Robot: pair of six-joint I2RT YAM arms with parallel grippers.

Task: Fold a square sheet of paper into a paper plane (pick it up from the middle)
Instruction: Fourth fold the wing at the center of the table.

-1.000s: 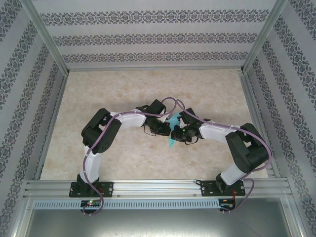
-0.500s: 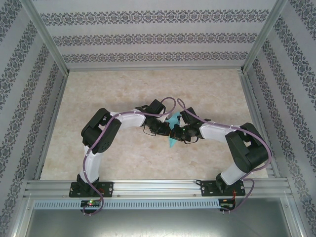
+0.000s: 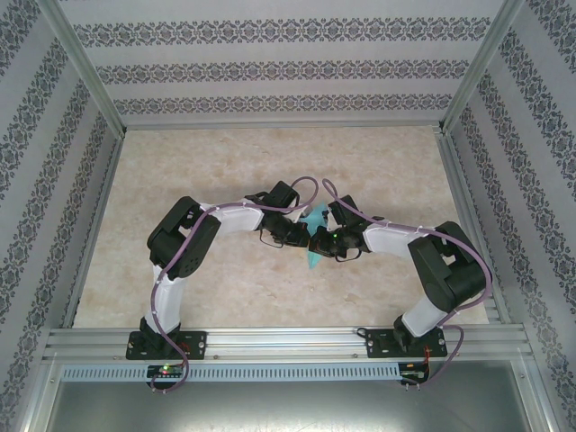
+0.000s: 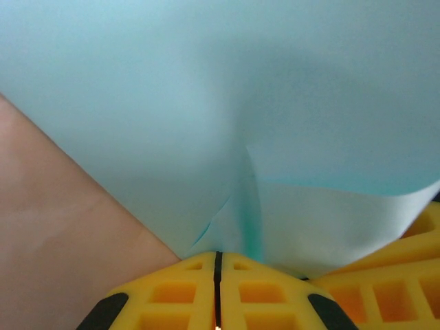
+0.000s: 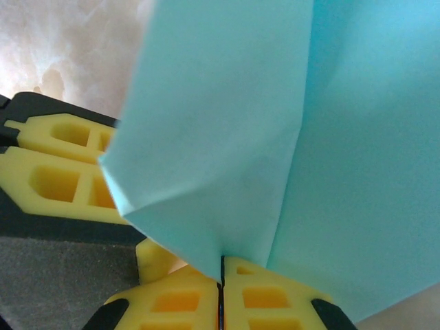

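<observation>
The light-cyan sheet of paper (image 3: 313, 236) hangs folded between the two grippers at the table's middle, lifted off the surface. My left gripper (image 4: 218, 256) is shut on the paper (image 4: 206, 124); a darker crease runs up from its yellow fingertips. My right gripper (image 5: 221, 261) is shut on the paper (image 5: 275, 137) too, with folded layers rising from its jaws. In the top view the left gripper (image 3: 304, 236) and right gripper (image 3: 317, 241) meet almost tip to tip. The left gripper's yellow fingers (image 5: 55, 172) appear at the left of the right wrist view.
The beige marbled table (image 3: 225, 171) spreads round the arms. Patterned walls (image 3: 270, 72) and aluminium frame rails (image 3: 279, 337) enclose it on every side. Purple cables loop over both forearms.
Both grippers stay shut on the paper. The right arm has shifted slightly left, bringing the two grippers a little closer together.
</observation>
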